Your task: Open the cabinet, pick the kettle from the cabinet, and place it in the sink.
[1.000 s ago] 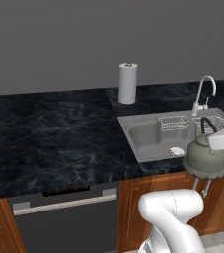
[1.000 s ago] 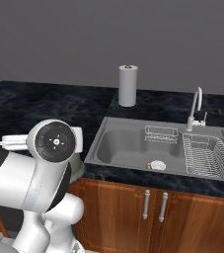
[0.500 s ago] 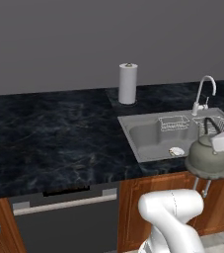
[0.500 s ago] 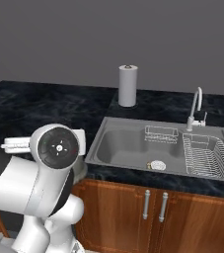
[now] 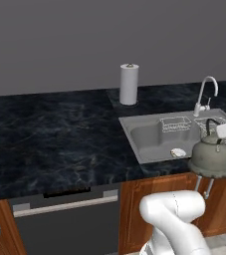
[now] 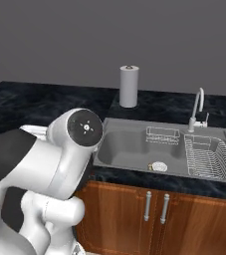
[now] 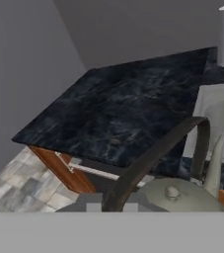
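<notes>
The kettle (image 5: 211, 157) is being held in the air at the right of the scene, just in front of the near left corner of the sink (image 5: 149, 137), level with the counter (image 5: 50, 139) edge. In the hand view the kettle (image 7: 182, 195) is hanging right below the camera, its dark handle (image 7: 155, 153) arching up from between the fingers; the gripper (image 7: 108, 203) is being kept clenched on that handle. The kettle is sitting upright, lid knob (image 7: 171, 192) on top, spout pointing toward the sink. The basin is being shown with its drain (image 6: 158, 166) near the front, a small wire basket (image 6: 162, 134) at the back and the dish rack (image 6: 207, 157) at the right. The faucet (image 6: 197, 108) is standing behind the basin, and a paper-towel roll (image 6: 129, 86) is standing on the counter farther back, well apart from the kettle.
</notes>
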Motion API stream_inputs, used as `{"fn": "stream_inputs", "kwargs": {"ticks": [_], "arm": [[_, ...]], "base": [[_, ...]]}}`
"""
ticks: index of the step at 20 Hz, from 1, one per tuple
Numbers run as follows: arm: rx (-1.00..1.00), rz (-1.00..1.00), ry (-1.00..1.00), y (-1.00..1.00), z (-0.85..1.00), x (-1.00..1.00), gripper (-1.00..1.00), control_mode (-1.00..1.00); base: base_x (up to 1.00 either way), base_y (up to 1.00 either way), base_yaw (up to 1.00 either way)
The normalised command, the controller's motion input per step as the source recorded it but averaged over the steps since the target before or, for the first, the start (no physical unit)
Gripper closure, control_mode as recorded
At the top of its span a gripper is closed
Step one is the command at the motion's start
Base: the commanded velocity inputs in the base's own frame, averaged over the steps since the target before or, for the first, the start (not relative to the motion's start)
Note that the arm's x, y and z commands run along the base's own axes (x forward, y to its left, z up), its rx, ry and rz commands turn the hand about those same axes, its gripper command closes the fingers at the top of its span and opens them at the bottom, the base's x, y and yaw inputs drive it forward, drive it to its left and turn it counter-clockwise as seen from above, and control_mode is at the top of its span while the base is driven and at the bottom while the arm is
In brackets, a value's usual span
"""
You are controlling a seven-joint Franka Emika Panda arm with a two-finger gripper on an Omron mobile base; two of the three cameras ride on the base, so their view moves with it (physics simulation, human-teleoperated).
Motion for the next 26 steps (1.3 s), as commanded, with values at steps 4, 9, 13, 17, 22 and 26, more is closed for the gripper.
{"fn": "stream_inputs", "kwargs": {"ticks": [4,9,13,17,22,26], "arm": [[0.15,0.12,0.04,-0.14,0.06,0.36,1.00,-1.00],[0.15,0.17,-0.01,-0.13,0.01,0.37,1.00,-1.00],[0.06,0.16,-0.06,-0.07,0.00,0.37,1.00,-1.00],[0.00,0.14,-0.11,-0.02,-0.01,0.41,1.00,-1.00],[-0.04,0.04,-0.10,-0.01,0.00,0.40,1.00,-1.00],[-0.14,0.00,-0.11,-0.02,-0.08,0.31,1.00,-1.00]], "base": [[0.00,0.00,0.00],[0.00,0.00,0.00],[0.00,0.00,0.00],[0.00,0.00,0.00],[0.00,0.00,0.00],[0.00,0.00,0.00]]}}
